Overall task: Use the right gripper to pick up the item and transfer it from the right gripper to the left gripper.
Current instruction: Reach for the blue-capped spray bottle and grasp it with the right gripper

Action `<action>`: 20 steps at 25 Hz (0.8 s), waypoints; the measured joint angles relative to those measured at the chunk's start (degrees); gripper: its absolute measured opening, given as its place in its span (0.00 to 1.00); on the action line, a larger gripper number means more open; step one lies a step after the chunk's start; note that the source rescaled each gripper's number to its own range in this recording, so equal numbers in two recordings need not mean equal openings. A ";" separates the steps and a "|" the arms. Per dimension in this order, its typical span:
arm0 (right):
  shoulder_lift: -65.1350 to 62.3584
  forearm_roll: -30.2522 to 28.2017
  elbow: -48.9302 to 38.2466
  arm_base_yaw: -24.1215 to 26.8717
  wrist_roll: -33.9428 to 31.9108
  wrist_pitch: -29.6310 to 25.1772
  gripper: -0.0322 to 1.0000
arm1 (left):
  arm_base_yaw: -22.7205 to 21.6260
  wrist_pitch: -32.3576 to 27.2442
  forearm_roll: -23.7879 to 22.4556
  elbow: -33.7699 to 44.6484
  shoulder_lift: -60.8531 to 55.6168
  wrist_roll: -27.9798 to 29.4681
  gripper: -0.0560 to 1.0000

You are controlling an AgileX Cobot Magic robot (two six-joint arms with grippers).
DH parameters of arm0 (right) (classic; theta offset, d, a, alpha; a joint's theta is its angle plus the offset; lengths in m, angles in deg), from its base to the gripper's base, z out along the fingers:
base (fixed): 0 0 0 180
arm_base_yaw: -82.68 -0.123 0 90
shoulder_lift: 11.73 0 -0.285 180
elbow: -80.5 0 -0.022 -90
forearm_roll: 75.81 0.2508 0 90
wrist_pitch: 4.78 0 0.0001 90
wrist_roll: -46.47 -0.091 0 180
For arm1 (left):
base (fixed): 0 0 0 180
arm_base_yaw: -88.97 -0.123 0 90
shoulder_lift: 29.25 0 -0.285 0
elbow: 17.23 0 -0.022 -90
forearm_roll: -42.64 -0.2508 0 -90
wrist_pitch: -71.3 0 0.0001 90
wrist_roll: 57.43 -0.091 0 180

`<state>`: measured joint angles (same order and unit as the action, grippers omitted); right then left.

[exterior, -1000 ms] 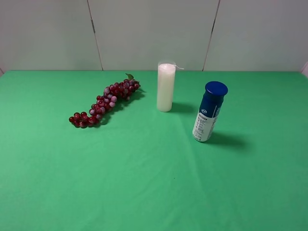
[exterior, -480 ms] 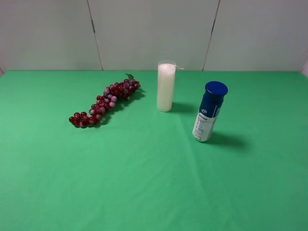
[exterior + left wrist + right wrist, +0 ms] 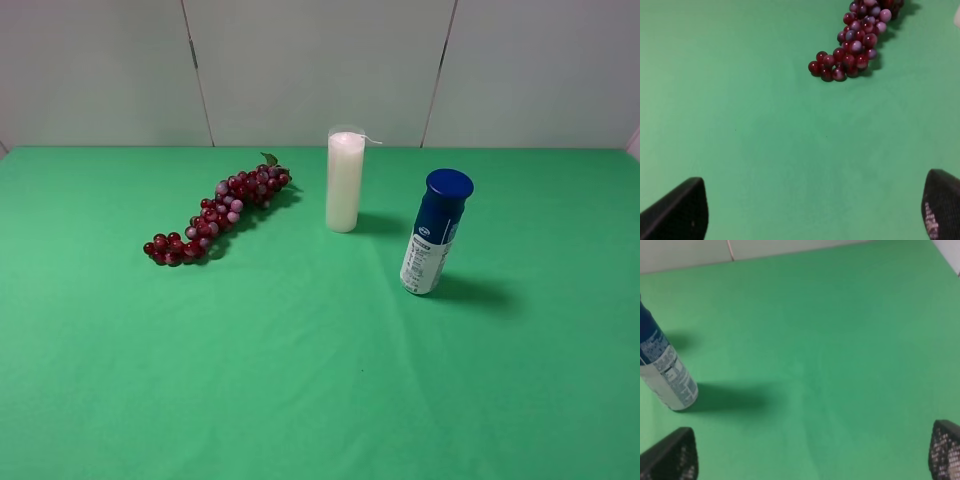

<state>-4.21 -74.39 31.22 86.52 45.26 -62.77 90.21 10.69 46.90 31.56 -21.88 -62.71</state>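
The item (image 3: pixel 433 234), a bottle with a dark blue cap and upper body and a white printed lower body, stands upright on the green cloth right of centre. The right wrist view catches its lower part (image 3: pixel 664 371) at one edge. My right gripper (image 3: pixel 812 460) is open, its two fingertips wide apart with only cloth between them, well short of the bottle. In the left wrist view my left gripper (image 3: pixel 815 212) is open too, hovering over bare cloth. Neither gripper appears in the exterior high view.
A tall white candle (image 3: pixel 344 182) stands behind and left of the bottle. A bunch of dark red grapes (image 3: pixel 217 210) lies at the left, also seen ahead of the left gripper as grapes (image 3: pixel 855 42). Pale wall panels (image 3: pixel 320 70) back the green table (image 3: pixel 300 380).
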 joint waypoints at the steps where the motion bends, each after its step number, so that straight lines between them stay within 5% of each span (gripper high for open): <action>1: 0.00 0.00 0.00 0.00 0.00 0.00 1.00 | 0.00 0.00 0.00 0.00 0.00 0.00 0.80; 14: 0.00 0.12 0.00 0.00 0.00 0.00 1.00 | 0.00 0.00 0.00 0.00 0.00 0.00 0.80; 20: 2.64 2.34 0.79 0.00 -7.94 0.35 1.00 | 0.00 0.00 0.00 0.00 0.00 0.00 0.80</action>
<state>-1.57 -72.05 32.01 86.52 37.32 -62.42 90.21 10.69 46.90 31.56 -21.88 -62.71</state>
